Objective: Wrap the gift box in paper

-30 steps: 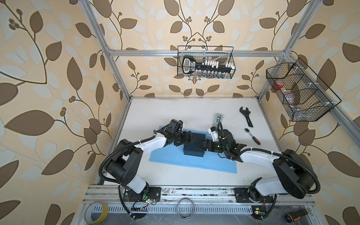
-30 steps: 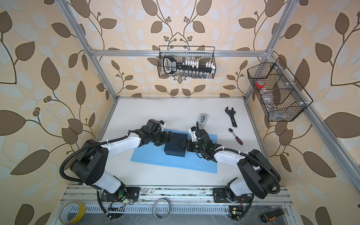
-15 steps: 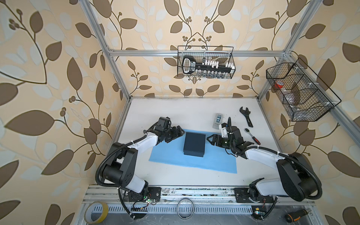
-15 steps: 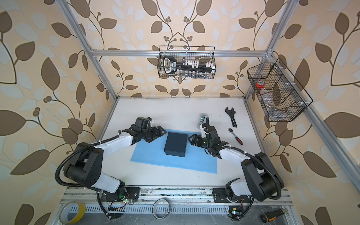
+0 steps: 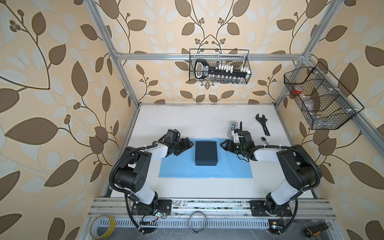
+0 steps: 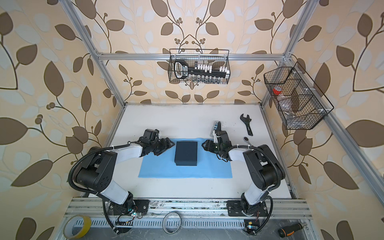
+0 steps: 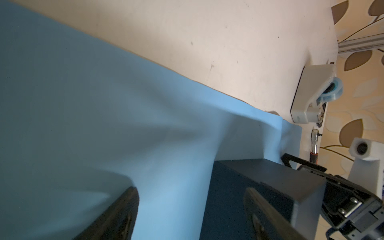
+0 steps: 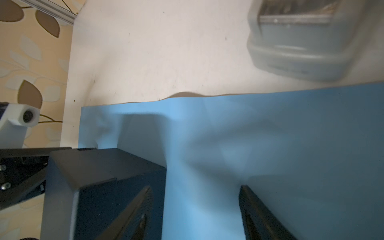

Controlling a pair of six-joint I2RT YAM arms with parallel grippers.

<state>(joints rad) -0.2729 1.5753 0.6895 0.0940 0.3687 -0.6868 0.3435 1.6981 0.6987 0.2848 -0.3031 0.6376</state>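
The black gift box stands upright on the middle of the light blue paper, which lies slightly buckled on the white table. My left gripper hovers open just left of the box, apart from it. My right gripper is open just right of the box, also apart. In the left wrist view the open left gripper has only paper between its fingers, with the box beyond. The right gripper is likewise over bare paper beside the box.
A grey-white tape dispenser sits behind the paper's far right corner. A black wrench and a ratchet lie at the right. Wire baskets hang on the back wall and the right wall.
A second ago both grippers were over the top of the box. They have since drawn back outward, and the box now sits square on the paper.
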